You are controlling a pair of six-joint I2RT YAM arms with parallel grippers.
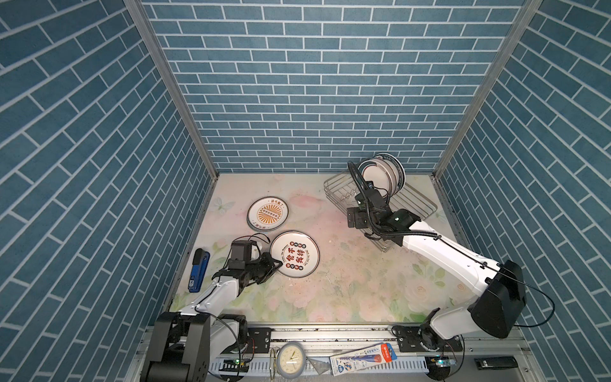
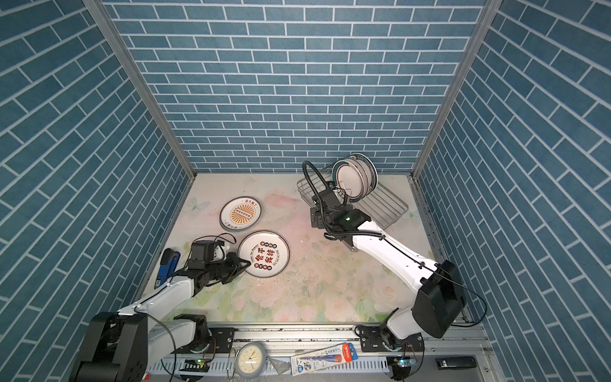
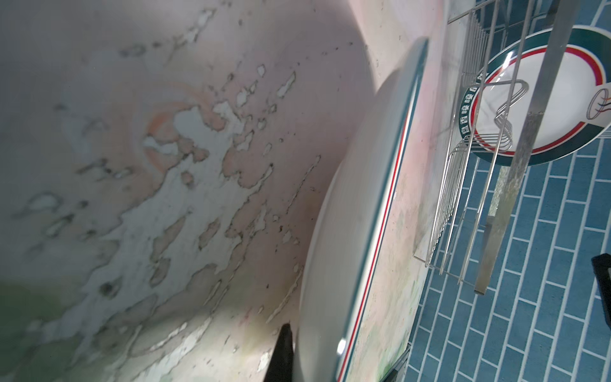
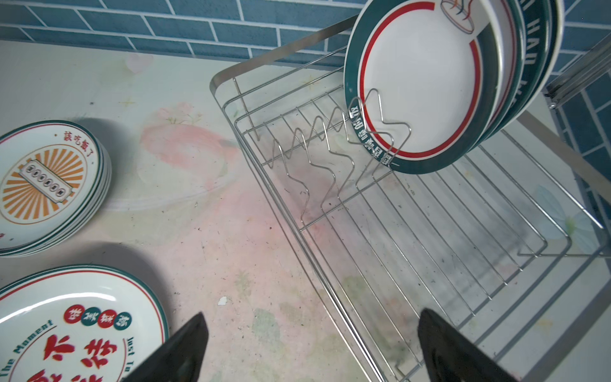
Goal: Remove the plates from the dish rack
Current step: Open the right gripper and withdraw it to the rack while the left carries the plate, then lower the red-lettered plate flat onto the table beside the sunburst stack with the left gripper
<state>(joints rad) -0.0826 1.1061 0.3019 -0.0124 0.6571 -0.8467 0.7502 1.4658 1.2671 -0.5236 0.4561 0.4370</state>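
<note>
Currently left gripper (image 1: 277, 264) jaws together at plate (image 1: 294, 254) rim; right gripper (image 4: 310, 319) jaws apart over rack (image 1: 418, 203) edge, table's (image 1: 347, 291) far-right corner.

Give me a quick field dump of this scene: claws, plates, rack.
left claw: shut on the rim of the red-character plate
right claw: open, empty, over the near corner of the dish rack
rack plates: several, green-rimmed, upright at the rack's far end
sunburst plates: stacked flat on the table
other: blue stapler by the left wall
</note>
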